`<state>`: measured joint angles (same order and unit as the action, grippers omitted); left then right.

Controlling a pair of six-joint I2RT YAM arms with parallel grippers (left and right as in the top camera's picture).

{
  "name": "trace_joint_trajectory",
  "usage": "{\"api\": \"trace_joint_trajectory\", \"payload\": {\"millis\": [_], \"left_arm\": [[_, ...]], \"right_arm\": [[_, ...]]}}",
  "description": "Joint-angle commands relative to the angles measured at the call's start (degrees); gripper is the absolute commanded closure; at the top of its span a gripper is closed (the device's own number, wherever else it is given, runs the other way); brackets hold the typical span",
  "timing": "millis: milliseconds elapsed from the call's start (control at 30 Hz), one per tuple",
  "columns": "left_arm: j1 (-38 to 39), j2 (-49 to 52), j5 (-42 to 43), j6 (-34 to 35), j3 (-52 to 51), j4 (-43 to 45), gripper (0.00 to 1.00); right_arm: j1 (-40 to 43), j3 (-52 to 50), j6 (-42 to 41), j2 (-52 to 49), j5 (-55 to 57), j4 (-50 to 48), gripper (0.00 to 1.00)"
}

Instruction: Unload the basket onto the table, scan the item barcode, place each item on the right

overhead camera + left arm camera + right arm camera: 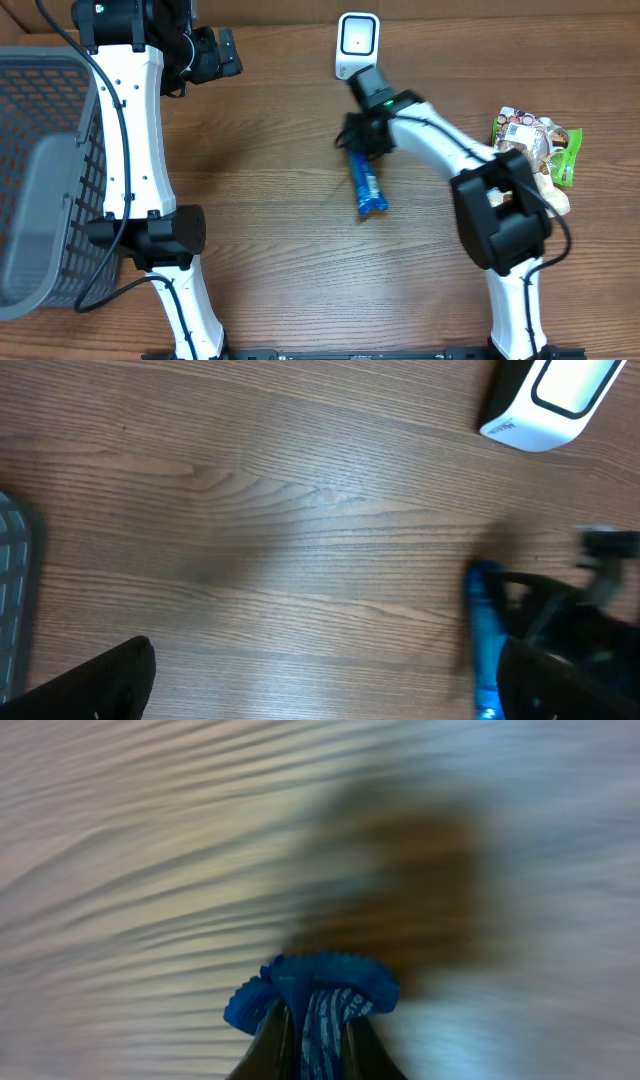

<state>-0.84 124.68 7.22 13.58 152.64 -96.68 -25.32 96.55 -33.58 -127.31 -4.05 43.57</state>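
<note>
The right tool (360,140) pinches the packet (368,186) by its crimped end on the table (280,230) near the scanner (356,42), likely to lift its barcode there, while the left tool (222,52) hangs spread.

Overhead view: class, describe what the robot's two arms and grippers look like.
The left arm and right arm are both smooth white tubular links joined by bulky black joints. Thin black cables run along them. A small green light glows near the right wrist. The left gripper and right gripper are black. No lettering is readable.
</note>
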Motion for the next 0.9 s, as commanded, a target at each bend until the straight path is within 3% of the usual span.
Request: {"api": "trace_joint_trajectory", "payload": {"millis": [0, 33, 133, 200, 267, 467, 667, 767, 833, 867], "left_arm": [[0.2, 0.0, -0.2, 0.8, 1.1, -0.1, 0.0], [0.2, 0.0, -0.2, 0.8, 1.1, -0.1, 0.0], [0.2, 0.0, -0.2, 0.8, 1.1, -0.1, 0.0], [0.2, 0.0, -0.2, 0.8, 1.1, -0.1, 0.0], [0.2, 0.0, -0.2, 0.8, 1.1, -0.1, 0.0], [0.2, 0.0, -0.2, 0.8, 1.1, -0.1, 0.0], [0.2, 0.0, -0.2, 0.8, 1.1, -0.1, 0.0], [0.2, 0.0, -0.2, 0.8, 1.1, -0.1, 0.0], [0.2, 0.0, -0.2, 0.8, 1.1, -0.1, 0.0], [0.2, 0.0, -0.2, 0.8, 1.1, -0.1, 0.0]], "right_arm": [[3.7, 1.1, -12.0, 4.5, 5.2, 4.0, 0.96], [4.5, 1.1, -13.0, 4.5, 3.7, 5.7, 0.96], [5.7, 1.1, -12.1, 4.5, -2.3, 8.3, 0.67], [5.7, 1.1, -8.5, 4.6, -5.8, 8.4, 0.56], [5.8, 1.1, -3.8, 4.8, -7.4, 8.3, 0.53], [7.1, 1.7, 21.5, 5.1, -4.6, 7.8, 0.47], [7.8, 1.7, 39.1, 5.1, 8.0, 8.5, 0.25], [7.8, 1.7, 43.5, 5.1, 8.0, 8.9, 0.25], [7.8, 1.7, 43.5, 5.1, 7.9, 9.7, 0.37], [7.8, 1.7, 43.5, 5.1, 7.8, 10.2, 0.51]]}}
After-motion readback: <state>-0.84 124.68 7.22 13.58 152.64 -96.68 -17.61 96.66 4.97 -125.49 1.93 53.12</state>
